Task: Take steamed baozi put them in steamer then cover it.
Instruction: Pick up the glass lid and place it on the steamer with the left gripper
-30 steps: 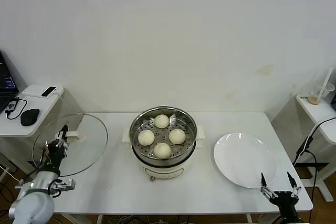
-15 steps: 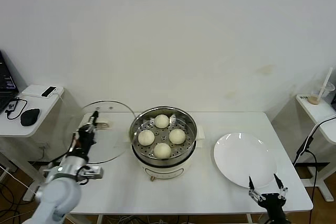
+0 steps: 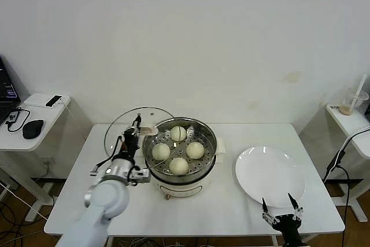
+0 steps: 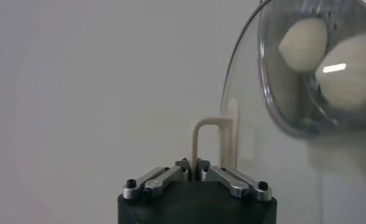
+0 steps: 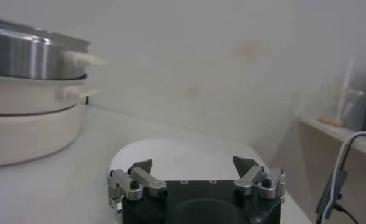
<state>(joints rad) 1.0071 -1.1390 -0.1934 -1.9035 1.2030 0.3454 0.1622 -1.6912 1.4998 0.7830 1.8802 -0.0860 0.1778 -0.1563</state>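
Four cream-white steamed baozi [image 3: 178, 150] sit on the perforated tray inside the steel steamer [image 3: 180, 159] at the table's middle. My left gripper [image 3: 137, 126] is shut on the cream handle [image 4: 198, 141] of the round glass lid [image 3: 134, 134] and holds it tilted in the air at the steamer's left rim. In the left wrist view two baozi [image 4: 329, 58] show through the glass lid [image 4: 292, 140]. My right gripper [image 3: 282, 212] is open and empty at the table's front right edge, and the steamer [image 5: 31, 97] shows beyond it in the right wrist view.
A flat white plate [image 3: 268, 176] lies right of the steamer; it also shows in the right wrist view [image 5: 171, 155]. A side desk with a mouse [image 3: 33, 128] stands at the left. A shelf with a cup [image 3: 349, 108] stands at the right.
My left arm has carried the glass lid rightward from the table's left side to the steamer's left rim. My right gripper has drifted a little left along the front edge.
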